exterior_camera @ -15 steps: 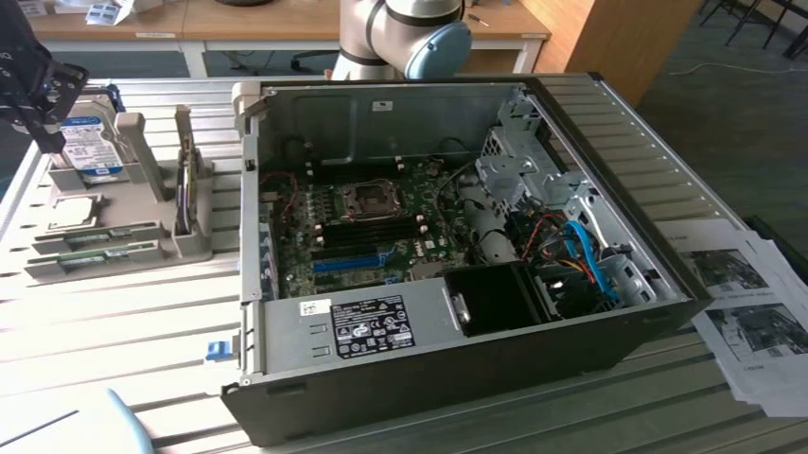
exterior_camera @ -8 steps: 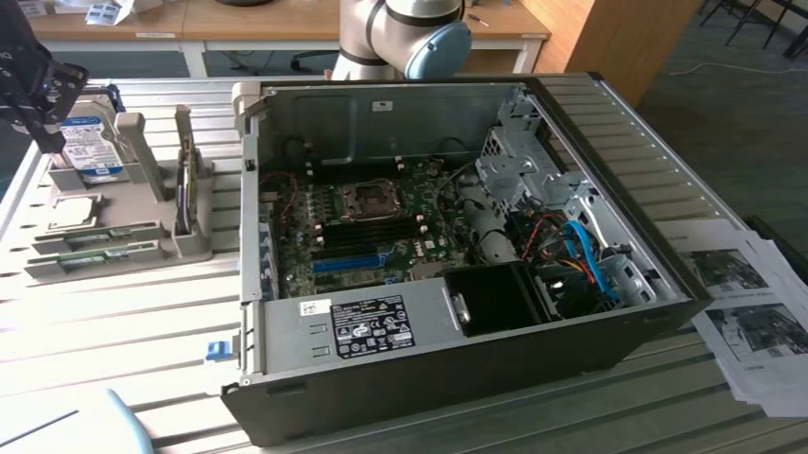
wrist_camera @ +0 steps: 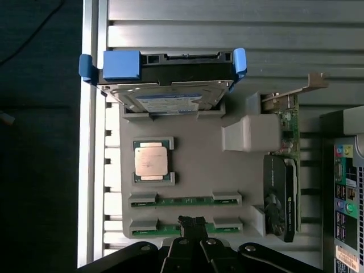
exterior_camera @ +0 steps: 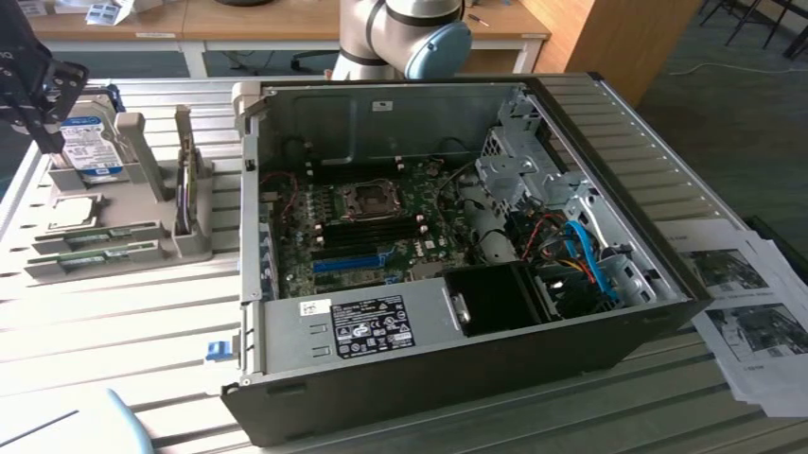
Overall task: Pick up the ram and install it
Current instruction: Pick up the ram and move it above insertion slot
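**Closed jaws over the ram: risk of a missed or skewed pickup**

Gripper (wrist_camera: 192, 222): jaws pressed together, nothing visibly between them. Its tips line up with the middle of the ram (wrist_camera: 166, 229), which sits in the slot of the grey holder (wrist_camera: 193, 148) nearest the tool. Whether they touch it cannot be told. A second stick (wrist_camera: 185, 201) lies just beyond, then the processor (wrist_camera: 152, 160) and, farthest from the tool, the hard drive (wrist_camera: 170, 102).

Hazards, as judged:
- Descending with the jaws closed would strike the board's top edge rather than straddle it — chips or holder clips could suffer.
- An off-centre grip would let the long stick tilt and bind.
- The graphics card (wrist_camera: 278, 193) stands near one side of the tool, so a sideways swing could clip it.
- In the open case (exterior_camera: 442, 378), well apart from the tool, the black memory slots (exterior_camera: 373, 227) sit among cables — a tilted stick would not seat.
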